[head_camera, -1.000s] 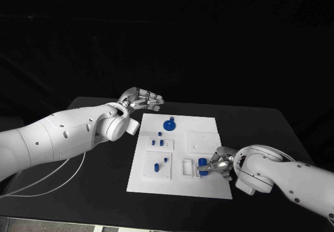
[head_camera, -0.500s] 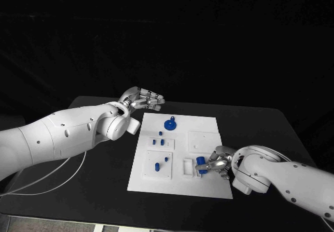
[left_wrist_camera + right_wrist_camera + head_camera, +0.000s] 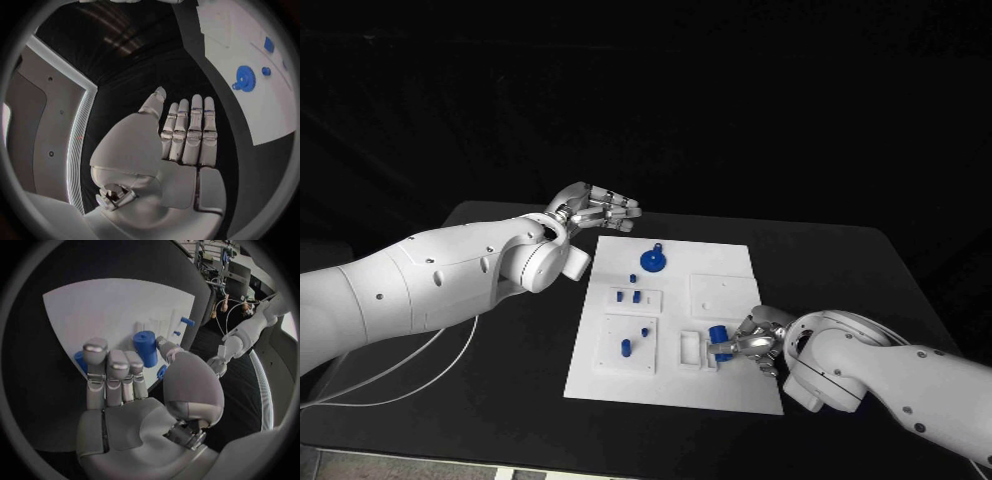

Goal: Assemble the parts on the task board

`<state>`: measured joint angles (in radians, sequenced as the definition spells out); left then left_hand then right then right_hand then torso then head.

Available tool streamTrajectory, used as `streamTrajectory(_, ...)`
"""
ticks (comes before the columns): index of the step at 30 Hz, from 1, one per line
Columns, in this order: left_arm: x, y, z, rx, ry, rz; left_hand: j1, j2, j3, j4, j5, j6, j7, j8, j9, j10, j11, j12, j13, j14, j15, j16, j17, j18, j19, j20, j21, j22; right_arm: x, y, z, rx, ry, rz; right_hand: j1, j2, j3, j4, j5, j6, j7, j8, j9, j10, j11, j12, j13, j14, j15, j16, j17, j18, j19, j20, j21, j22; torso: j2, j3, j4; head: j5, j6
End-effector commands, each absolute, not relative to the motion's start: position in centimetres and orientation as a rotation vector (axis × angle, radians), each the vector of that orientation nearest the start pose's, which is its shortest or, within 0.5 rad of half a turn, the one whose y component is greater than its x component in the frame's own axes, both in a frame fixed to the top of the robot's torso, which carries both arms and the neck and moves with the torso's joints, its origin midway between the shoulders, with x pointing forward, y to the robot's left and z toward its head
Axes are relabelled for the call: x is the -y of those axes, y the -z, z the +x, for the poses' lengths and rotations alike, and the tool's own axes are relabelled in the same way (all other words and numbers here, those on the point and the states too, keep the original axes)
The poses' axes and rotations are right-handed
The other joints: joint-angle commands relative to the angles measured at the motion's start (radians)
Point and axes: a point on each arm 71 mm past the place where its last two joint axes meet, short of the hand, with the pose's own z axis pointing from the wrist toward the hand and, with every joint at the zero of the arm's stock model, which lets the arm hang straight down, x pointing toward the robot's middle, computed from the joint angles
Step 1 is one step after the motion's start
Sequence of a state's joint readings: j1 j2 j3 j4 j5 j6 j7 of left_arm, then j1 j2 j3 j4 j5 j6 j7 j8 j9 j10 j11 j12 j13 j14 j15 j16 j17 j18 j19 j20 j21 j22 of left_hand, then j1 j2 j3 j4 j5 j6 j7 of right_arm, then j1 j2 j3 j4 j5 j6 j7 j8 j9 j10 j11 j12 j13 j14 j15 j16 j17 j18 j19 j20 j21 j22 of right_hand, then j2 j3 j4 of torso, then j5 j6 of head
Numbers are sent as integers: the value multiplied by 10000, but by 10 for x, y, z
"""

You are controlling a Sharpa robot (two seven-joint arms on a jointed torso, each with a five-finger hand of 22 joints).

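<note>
Right hand [image 3: 750,340] pinches a blue cylinder part [image 3: 145,348] over the white task board [image 3: 733,385]; left hand [image 3: 596,207] empty, fingers straight.

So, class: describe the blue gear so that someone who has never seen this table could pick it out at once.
Find the white task board in the middle of the black table. Go to its far end, the end nearest the left hand. The blue gear lies flat there: it is the one round, toothed disc, far wider than the small blue pegs closer to the robot.

Finishes: mostly matt plastic.
You've got a flat white matt plastic task board [image 3: 733,380], small smooth blue plastic parts [image 3: 652,261], a matt black table [image 3: 516,400], and silver metallic hands [image 3: 599,207].
</note>
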<state>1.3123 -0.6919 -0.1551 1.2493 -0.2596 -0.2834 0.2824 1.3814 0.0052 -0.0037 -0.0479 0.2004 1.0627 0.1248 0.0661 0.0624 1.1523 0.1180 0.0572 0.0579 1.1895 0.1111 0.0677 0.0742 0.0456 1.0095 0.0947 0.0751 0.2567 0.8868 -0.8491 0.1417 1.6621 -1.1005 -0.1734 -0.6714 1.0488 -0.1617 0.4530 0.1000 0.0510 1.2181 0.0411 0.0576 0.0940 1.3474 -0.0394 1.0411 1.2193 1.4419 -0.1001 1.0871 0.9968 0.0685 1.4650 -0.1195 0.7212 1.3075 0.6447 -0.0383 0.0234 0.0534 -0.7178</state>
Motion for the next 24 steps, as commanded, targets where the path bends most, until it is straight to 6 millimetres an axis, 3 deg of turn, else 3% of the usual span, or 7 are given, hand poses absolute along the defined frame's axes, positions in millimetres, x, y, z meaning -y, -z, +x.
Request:
streamTrajectory(1,-209,177,543,-15692,12986,-8084,-69,-4,-63,-18,35,18,53,-20,5,-31,5,11,10,-23,-21,-61,8,-85,82,-17,37,-10,194,277,414,-22083,-4706,6083,-55,20,3,-76,8,104,0,68,92,50,-48,-46,-8,47,1,21,27,-65,541,-27,74,783,-2,0,1,-8,30)
streamTrajectory(12,-211,177,543,-15621,12949,-8088,-62,-5,-74,-32,43,22,52,-20,5,-34,6,10,9,-17,-24,-62,10,-89,91,-20,45,-61,184,262,410,-21739,-5474,6124,-69,51,-39,-106,19,197,-25,66,83,103,-62,-3,3,57,5,100,131,-85,542,-26,190,812,-1,-3,9,8,28)
streamTrajectory(24,-210,177,543,-15600,12939,-8085,-62,-5,-74,-32,43,22,52,-20,5,-34,6,10,9,-17,-24,-62,10,-89,91,-20,45,-61,175,267,407,-22510,-5595,6050,-72,55,-183,-37,16,209,-32,58,50,106,-62,-34,-33,55,8,103,168,-96,525,-28,206,815,-6,-13,7,26,14)
